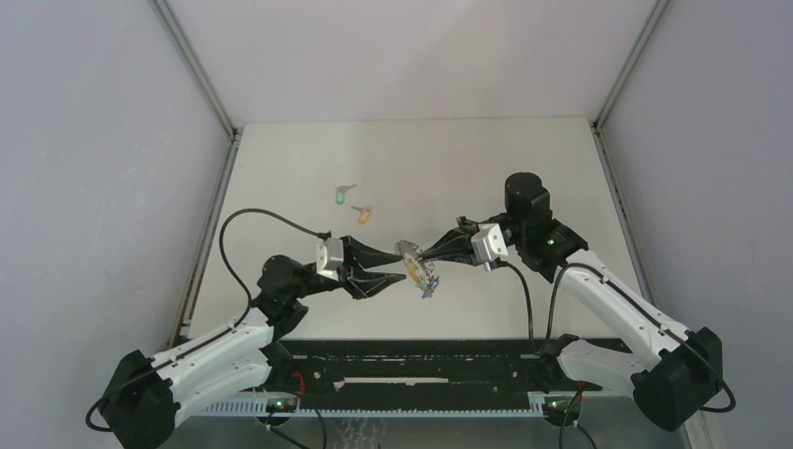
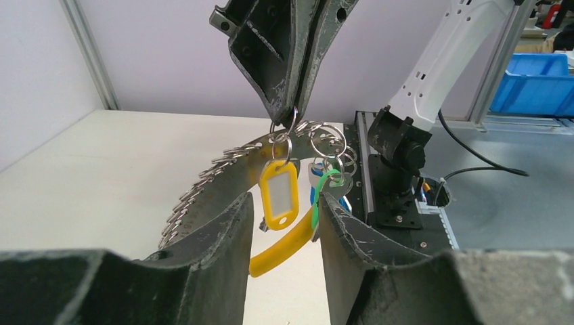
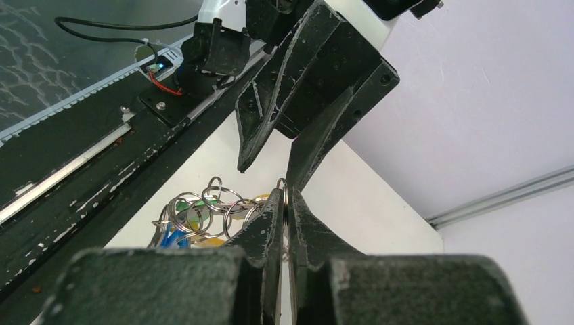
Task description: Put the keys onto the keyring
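Right gripper (image 1: 419,254) pinching keyring (image 1: 413,264) mid-air, centre of top view.
Keyring is showing as a silvery loop crowded with small rings, yellow tag (image 2: 279,193) and blue tag (image 2: 314,195) dangling down, long axis running upper-left to lower-right. Left gripper (image 1: 404,267) fingers sitting wide apart beside it. Green key (image 1: 342,196) and orange key (image 1: 363,214) lying further upper left.

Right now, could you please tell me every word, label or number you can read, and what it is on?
No text is readable.
The yellow tag on the keyring shows only a blank white insert.
The loose green tag and orange tag are too small to read.
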